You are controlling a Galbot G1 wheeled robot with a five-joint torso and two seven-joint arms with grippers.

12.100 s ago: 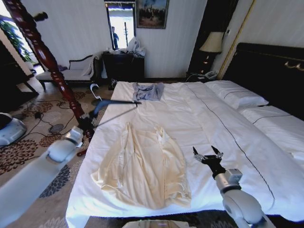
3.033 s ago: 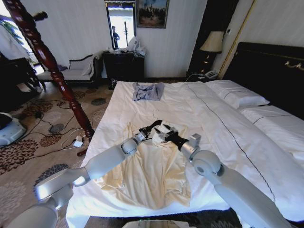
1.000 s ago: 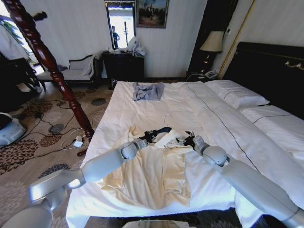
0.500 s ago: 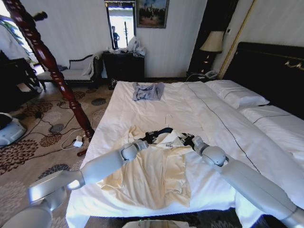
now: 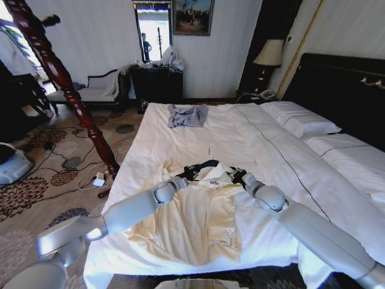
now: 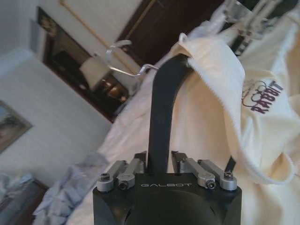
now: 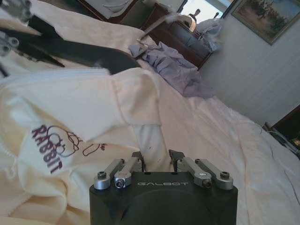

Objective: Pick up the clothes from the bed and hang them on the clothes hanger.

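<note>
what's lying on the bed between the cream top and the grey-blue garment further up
In the head view, bare white sheet of the bed separates the clothes from the grey-blue garment, apart from the thin silver hook of the clothes hanger poking up past the collar.

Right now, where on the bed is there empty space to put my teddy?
Bare sheet lies between the cream top and the grey-blue garment, and between the top and the pillows. It is crowded at the collar, where both grippers meet the hanger.
</note>
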